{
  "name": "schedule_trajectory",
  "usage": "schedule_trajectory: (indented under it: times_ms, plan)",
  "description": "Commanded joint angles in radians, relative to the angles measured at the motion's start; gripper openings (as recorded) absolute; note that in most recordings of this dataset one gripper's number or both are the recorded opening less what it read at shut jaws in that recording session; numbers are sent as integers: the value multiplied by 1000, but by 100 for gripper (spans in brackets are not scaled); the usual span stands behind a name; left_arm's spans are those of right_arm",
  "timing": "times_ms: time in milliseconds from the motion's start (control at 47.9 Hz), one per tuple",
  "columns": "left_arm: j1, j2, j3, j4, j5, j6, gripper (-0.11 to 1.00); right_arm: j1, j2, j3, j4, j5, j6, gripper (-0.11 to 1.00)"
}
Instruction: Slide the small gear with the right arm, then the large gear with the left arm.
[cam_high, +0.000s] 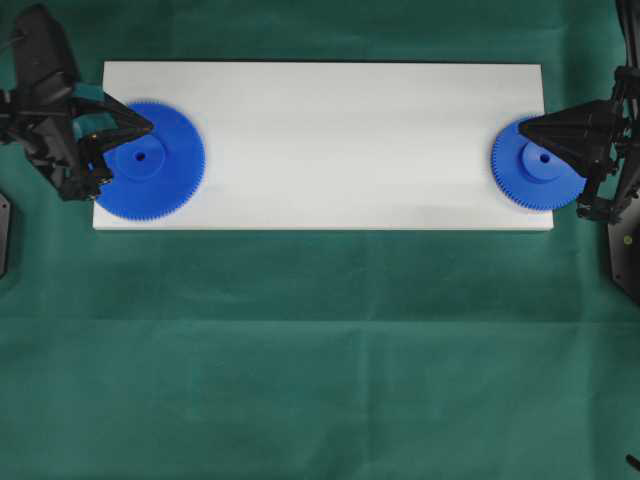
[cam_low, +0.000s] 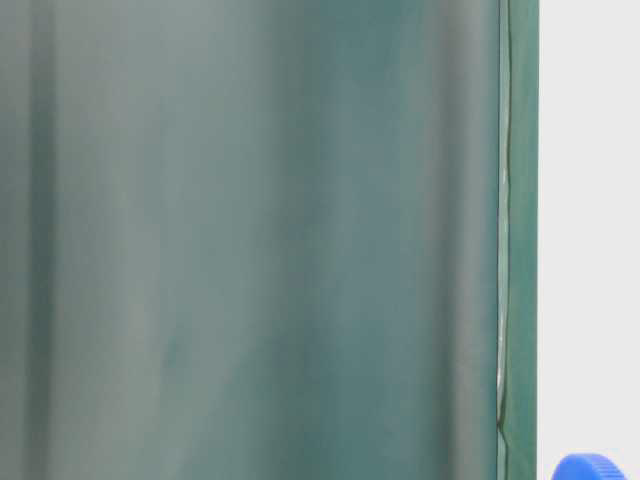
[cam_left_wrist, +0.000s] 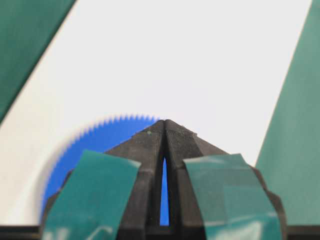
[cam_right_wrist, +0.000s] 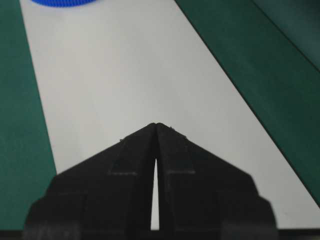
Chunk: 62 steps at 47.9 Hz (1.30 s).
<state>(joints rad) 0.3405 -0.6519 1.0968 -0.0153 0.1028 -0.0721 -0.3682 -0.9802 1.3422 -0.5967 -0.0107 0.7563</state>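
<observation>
Overhead, the white board (cam_high: 320, 140) lies on the green cloth (cam_high: 320, 350) with a blue gear at each end. At 9 o'clock on the board sits the large gear (cam_high: 150, 160), and the left gripper (cam_high: 148, 126) reaches in from the left, its tip over the gear's upper part near the hub. From the left wrist camera, its fingers (cam_left_wrist: 150, 150) meet at the tip, pressed together with nothing between them, the gear's toothed rim showing beyond. At 3 o'clock lies the small gear (cam_high: 535, 170); the right gripper (cam_high: 524, 128) points over its upper edge, likewise closed to a point and empty-handed.
</observation>
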Motion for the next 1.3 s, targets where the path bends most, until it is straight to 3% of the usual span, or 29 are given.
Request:
schedule_trajectory:
  times_ms: [0, 146, 522, 752, 982, 1275]
  plan:
    - [-25, -37, -26, 0, -43, 9, -1, 2, 3, -21, 2, -8, 2, 50]
    - [-55, -78, -18, 0, -114, 29, -1, 2, 6, -26, 3, -9, 2, 50]
    - [-61, -86, 8, -2, -123, 41, -1, 2, 8, -26, 3, -29, 2, 50]
    - [-123, -87, 17, 0, -133, 40, -1, 6, 6, -20, 3, -49, 2, 50]
    - [-175, -91, 37, -2, -196, 40, -1, 63, 6, -17, 2, -74, 0, 50]
    - [-179, -147, 67, -2, -206, 40, -1, 103, 2, -17, 0, -72, 0, 50]
